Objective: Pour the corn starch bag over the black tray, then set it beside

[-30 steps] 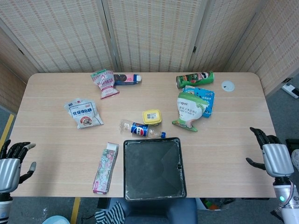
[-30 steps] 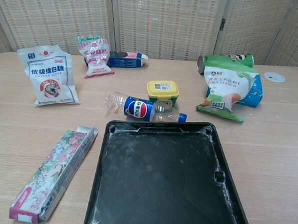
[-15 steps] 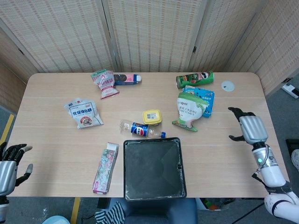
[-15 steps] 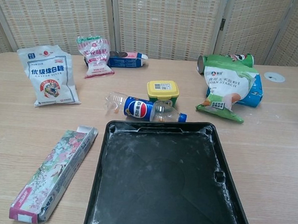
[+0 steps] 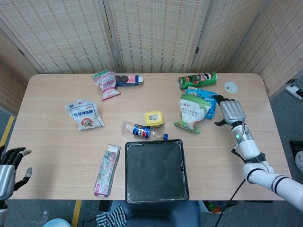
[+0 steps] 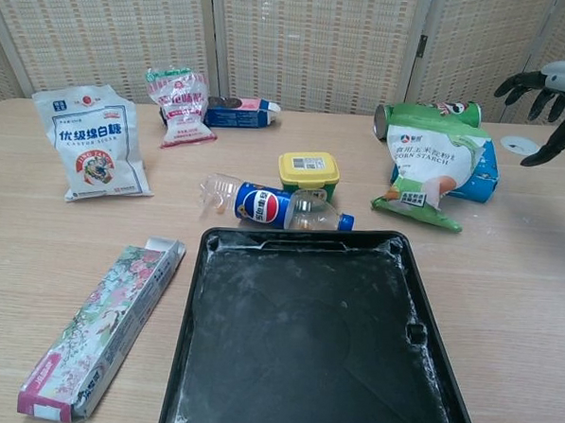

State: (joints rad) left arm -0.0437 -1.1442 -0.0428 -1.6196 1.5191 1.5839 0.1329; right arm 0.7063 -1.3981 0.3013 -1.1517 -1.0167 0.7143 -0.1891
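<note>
The corn starch bag [image 5: 192,110] [image 6: 428,166], white with green ends, leans on a blue box right of centre. The black tray [image 5: 155,170] [image 6: 304,336] lies at the table's front edge, dusted with white powder. My right hand [image 5: 229,111] [image 6: 551,102] hovers just right of the bag with its fingers spread, holding nothing and not touching the bag. My left hand [image 5: 10,168] hangs open off the table's front left corner, seen only in the head view.
A green chip can [image 5: 197,80] lies behind the bag. A yellow tub [image 5: 154,118] and a cola bottle [image 5: 142,130] sit just behind the tray. A flowered box [image 5: 107,169] lies left of the tray, sugar bag [image 5: 84,114] and snack packs [image 5: 107,84] further back. White lid [image 5: 230,86] at far right.
My right hand has swung down and inward from the table's right front edge to just beside the corn starch bag, entering the chest view. My left hand has barely moved.
</note>
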